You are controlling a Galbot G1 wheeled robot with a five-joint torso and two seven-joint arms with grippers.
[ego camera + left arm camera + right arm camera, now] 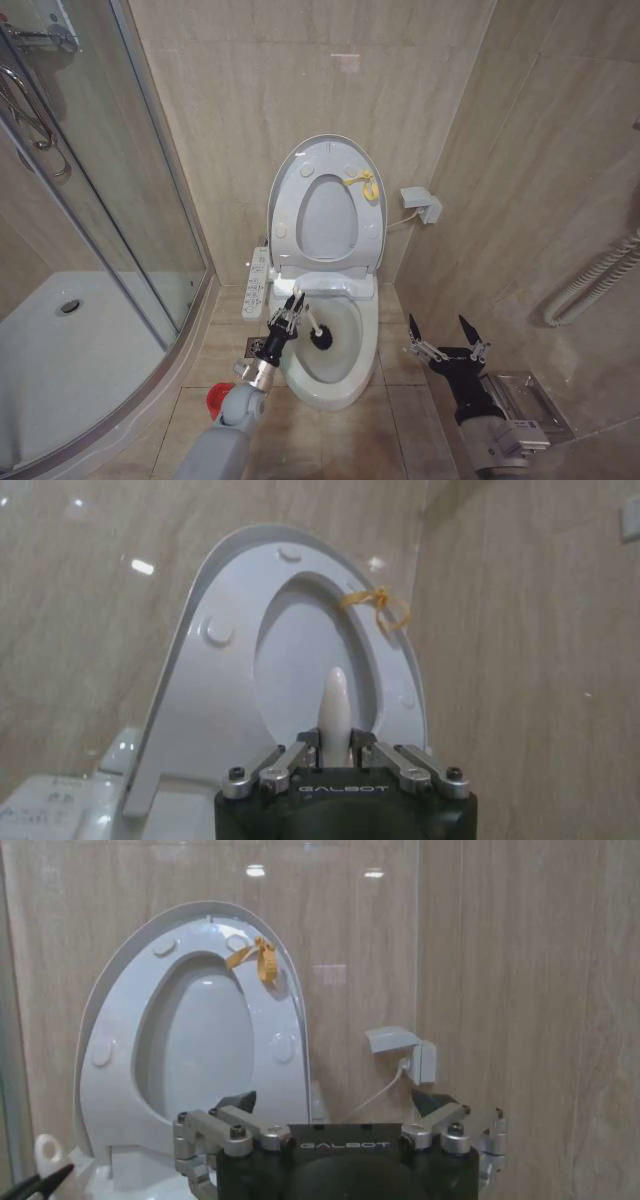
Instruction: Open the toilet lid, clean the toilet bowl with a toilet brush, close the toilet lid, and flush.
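The toilet lid [325,215] stands upright against the wall, with the ring seat [285,200] and its yellow tag [362,182] raised in front of it. Below them the toilet bowl [345,375] lies open. My left gripper [290,310] hovers over the bowl's left rim, shut on the white handle [335,705] of the toilet brush, whose dark head [322,338] is down inside the basin. On the floor a red cup holder [214,400] peeks out beside my left arm. My right gripper [447,335] hangs open to the right of the bowl, holding nothing.
A curved glass shower enclosure [150,230] and white shower tray [60,350] fill the left. A bidet control panel [257,280] juts from the toilet's left side. A wall socket [422,205], grey hose [590,280] and metal wall fitting [520,400] are on the right.
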